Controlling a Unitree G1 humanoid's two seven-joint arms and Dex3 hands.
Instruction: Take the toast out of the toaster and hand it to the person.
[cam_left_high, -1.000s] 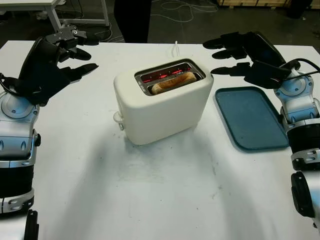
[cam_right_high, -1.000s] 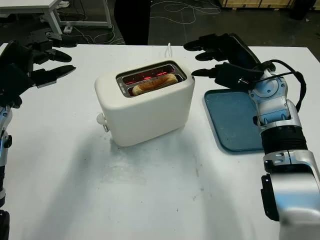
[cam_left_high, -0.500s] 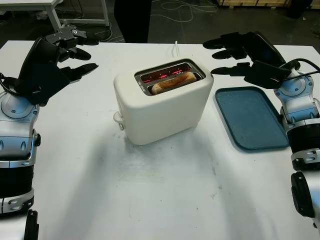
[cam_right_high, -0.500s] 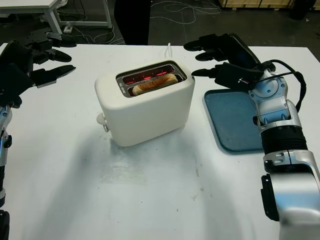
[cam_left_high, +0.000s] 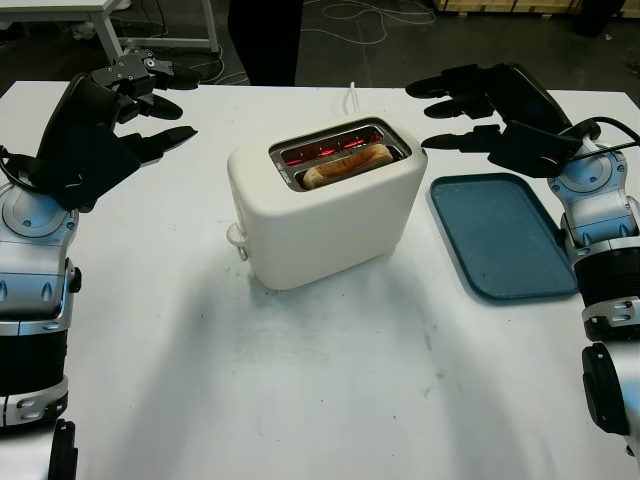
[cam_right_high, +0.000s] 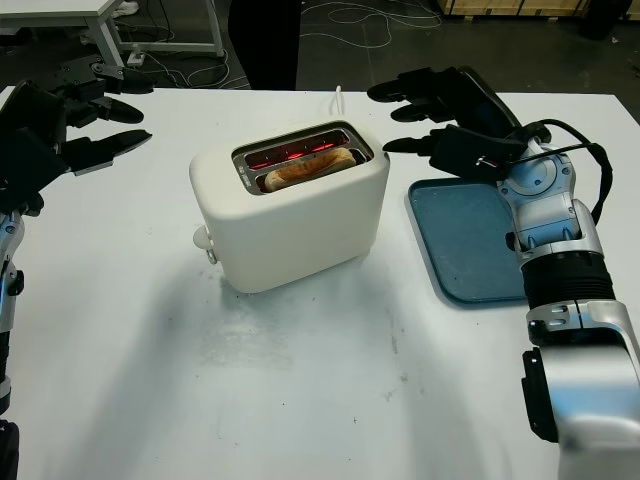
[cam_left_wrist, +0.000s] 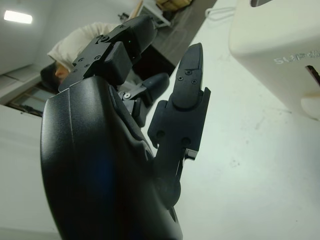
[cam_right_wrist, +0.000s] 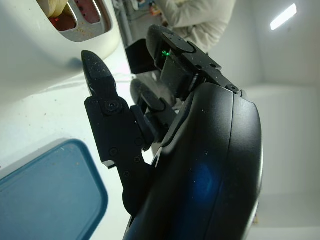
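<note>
While the toast (cam_left_high: 345, 164) sits in the toaster (cam_left_high: 325, 213) mid-desk (cam_left_high: 330, 390), we log both robot hands empty and open: left (cam_left_high: 112, 118) far left, right (cam_left_high: 478, 112) above the tray (cam_left_high: 505, 240).

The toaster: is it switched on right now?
On. The toaster glows red inside its slots, with the toast sitting in the near one.

Left hand (cam_left_wrist: 150, 125) seen open above white table (cam_left_wrist: 240, 170); toaster (cam_left_wrist: 280, 45) corner nearby, untouched; a person (cam_left_wrist: 85, 40) glimpsed behind.
</note>
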